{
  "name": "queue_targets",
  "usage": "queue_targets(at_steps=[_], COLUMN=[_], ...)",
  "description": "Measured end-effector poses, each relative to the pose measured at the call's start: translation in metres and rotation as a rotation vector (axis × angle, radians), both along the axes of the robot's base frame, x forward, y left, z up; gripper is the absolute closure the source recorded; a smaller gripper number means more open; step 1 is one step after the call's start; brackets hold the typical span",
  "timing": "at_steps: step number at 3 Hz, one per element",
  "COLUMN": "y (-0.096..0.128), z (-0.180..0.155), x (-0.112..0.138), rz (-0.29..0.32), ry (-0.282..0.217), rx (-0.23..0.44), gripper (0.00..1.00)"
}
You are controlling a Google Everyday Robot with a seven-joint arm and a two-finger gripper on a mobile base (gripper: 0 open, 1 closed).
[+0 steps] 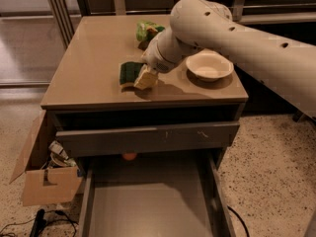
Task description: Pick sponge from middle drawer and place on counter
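Observation:
The sponge [129,73], dark green on top with a yellow layer below, is low over the tan counter [89,68], near its front middle. My gripper [146,78] is at the sponge's right edge and shut on it, with the white arm reaching in from the right. The sponge sits at or just above the counter surface; I cannot tell whether it touches. The middle drawer [148,206] stands pulled out below the counter, and its grey floor is bare.
A white bowl [209,65] sits on the counter right of the gripper. A bright green snack bag [147,31] lies behind it. A closed drawer front [148,137] is above the open drawer, with a small orange object [129,156] beneath it. A cardboard box [44,181] and cables are on the floor at left.

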State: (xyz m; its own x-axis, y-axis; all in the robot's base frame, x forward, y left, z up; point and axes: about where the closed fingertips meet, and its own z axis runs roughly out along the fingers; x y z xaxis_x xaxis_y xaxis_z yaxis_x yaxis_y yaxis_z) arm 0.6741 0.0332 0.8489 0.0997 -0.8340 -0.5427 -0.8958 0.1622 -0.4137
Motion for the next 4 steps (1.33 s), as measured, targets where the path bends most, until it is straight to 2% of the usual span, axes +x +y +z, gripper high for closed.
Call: queue_targets(at_steps=[1,2,4], y=[-0.0035,-0.0038,-0.0038], z=[-0.0108,-0.0122,-0.0122], x=[0.0024,0.0027,0.0027], rz=[-0.006,-0.007,-0.007], ry=[0.028,0.031,0.031], rx=[0.008,0.009,0.008], gripper=[1.0,0.86,0.39])
